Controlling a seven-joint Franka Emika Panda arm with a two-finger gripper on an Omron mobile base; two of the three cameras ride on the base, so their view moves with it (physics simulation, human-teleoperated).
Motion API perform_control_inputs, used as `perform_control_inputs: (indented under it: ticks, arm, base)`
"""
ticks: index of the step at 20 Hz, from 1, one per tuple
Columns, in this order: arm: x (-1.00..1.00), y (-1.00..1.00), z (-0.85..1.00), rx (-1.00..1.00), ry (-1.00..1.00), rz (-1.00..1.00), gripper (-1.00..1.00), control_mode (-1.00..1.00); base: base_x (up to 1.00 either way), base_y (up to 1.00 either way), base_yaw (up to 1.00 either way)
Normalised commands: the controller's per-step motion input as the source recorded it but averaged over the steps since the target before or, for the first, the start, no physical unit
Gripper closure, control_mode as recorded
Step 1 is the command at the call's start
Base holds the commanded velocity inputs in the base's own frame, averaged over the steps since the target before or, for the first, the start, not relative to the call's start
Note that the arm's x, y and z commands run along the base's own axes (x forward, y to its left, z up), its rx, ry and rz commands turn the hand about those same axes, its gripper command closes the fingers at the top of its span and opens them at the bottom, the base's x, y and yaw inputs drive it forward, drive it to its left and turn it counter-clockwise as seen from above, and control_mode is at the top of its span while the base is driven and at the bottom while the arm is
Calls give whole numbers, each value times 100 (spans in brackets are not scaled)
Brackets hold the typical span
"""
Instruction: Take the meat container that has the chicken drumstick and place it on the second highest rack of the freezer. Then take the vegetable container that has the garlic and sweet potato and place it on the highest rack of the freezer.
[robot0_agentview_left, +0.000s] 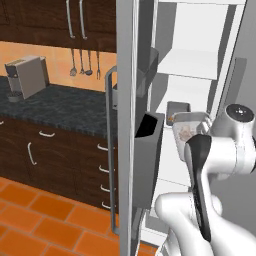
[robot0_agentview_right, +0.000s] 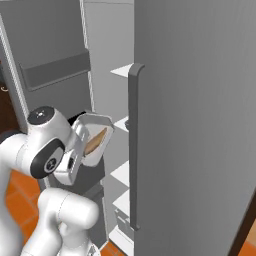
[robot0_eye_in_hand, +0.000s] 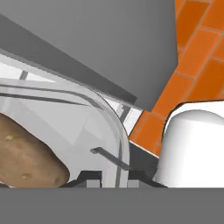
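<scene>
Gripper pinched tight on the rim of the vegetable container, seen close in the hand view with the sweet potato lying toward its lower-left corner; garlic hidden. From the left base view: held at the freezer opening, about mid-height, well below the highest rack; a second tray sits on a shelf further in, contents too small to tell. Judged next: lift well clear of the shelf edge, keep level, slide in before letting go. From the right base view: container roughly level, sweet potato inside, so not about to roll out.
</scene>
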Motion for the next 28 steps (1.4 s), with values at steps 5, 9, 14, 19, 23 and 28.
perform_control_inputs:
  ticks: [5, 9, 14, 19, 23, 28]
  arm:
    - [10, 9, 78, 0, -26, -3, 100, -100]
    - [43, 1, 81, 0, 1, -16, 100, -100]
    - [53, 0, 63, 2, 7, -16, 100, -100]
    - [62, -1, 14, -3, -1, 0, 100, -100]
    - [59, -12, 11, 2, -4, -6, 100, -100]
    - [60, -21, 6, 13, -5, -7, 100, -100]
  base:
    - [0, 0, 0]
    - [0, 0, 0]
    - [0, 0, 0]
    - [0, 0, 0]
    - [0, 0, 0]
    - [0, 0, 0]
